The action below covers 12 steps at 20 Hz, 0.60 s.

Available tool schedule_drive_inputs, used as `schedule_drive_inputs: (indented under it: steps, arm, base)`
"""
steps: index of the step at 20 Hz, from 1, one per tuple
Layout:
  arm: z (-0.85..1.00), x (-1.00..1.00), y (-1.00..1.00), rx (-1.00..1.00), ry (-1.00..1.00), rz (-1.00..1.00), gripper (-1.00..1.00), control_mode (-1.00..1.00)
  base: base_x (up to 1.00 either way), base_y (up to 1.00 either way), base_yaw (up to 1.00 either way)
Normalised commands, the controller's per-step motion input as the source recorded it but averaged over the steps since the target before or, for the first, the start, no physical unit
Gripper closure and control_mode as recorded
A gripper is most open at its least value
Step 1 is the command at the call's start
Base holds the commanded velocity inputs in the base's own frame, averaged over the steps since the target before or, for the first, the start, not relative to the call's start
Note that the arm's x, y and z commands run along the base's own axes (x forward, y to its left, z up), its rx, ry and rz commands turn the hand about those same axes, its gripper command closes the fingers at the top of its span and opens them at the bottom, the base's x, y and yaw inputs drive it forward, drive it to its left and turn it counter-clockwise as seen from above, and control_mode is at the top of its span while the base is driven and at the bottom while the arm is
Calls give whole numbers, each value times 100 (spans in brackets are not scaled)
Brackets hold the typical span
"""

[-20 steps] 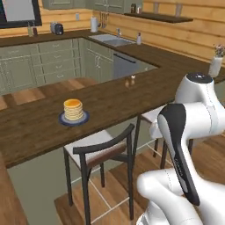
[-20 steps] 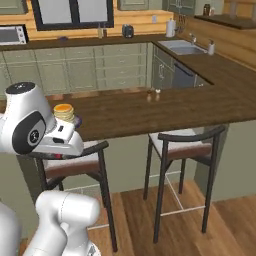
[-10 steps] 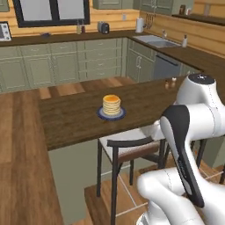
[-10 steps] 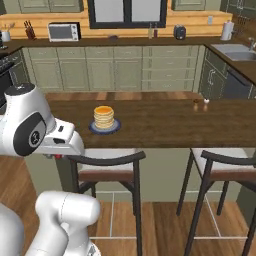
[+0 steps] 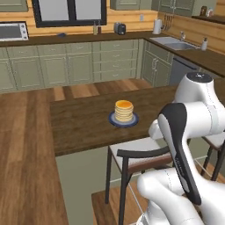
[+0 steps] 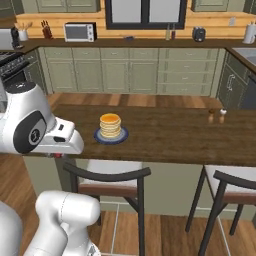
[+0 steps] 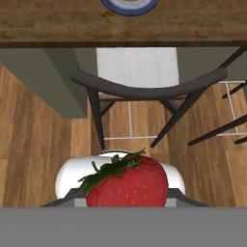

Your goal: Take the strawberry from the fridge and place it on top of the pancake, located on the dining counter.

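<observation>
Strawberry: the strawberry sits right at the gripper in the hand view, red with its green leafy cap turned up and to the left, filling the space between the fingers.
Gripper: closed on the strawberry, the jaws set wide around it; the fingers themselves show to the left and right of the berry.
Below the hand: a chair with a dark curved backrest and a pale seat lies straight ahead of the berry, on the wooden floor.
Beyond the chair: the edge of the dining counter runs across the far end of the hand view, with the rim of the dark blue plate just past it.
Pancake: the pancake is a small tan-yellow stack on that plate, near the counter's near edge, ahead of the hand and well apart from it; in the right base view the stack stands just beyond the arm's wrist.
Counter top: two small shakers stand far off to the right side.
Second chair: another dark chair is tucked under the counter to the right of the first.
</observation>
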Motion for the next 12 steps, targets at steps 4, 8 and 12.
schedule_drive_inputs:
  steps: [4,8,12]
  arm:
    - [0,0,0,0,0,0,100,100]
    - [0,0,0,0,0,0,100,100]
    - [0,0,0,0,0,0,100,100]
  base:
    - [83,0,2]
    - [72,0,-4]
    - [19,0,0]
